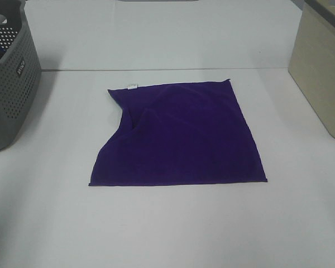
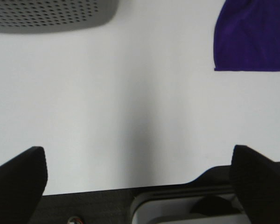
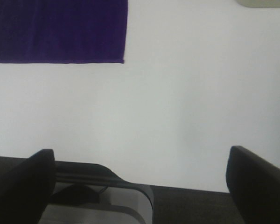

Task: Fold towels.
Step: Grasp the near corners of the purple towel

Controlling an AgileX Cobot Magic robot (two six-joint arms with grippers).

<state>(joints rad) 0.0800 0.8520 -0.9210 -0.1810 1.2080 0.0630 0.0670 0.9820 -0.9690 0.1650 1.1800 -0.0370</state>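
Observation:
The deep purple towel (image 1: 181, 137) lies spread on the white table in the exterior high view, with its left edge rumpled inward and a small white tag (image 1: 132, 86) at the far edge. Neither arm shows in that view. In the left wrist view, my left gripper (image 2: 139, 179) is open and empty above the table's near edge, and a towel corner (image 2: 252, 39) shows ahead. In the right wrist view, my right gripper (image 3: 140, 182) is open and empty, with the towel's other near corner (image 3: 60, 30) ahead.
A grey perforated basket (image 1: 8, 84) stands at the far left and also shows in the left wrist view (image 2: 51, 16). A beige box (image 1: 321, 67) stands at the far right. The table's front edge lies under both grippers.

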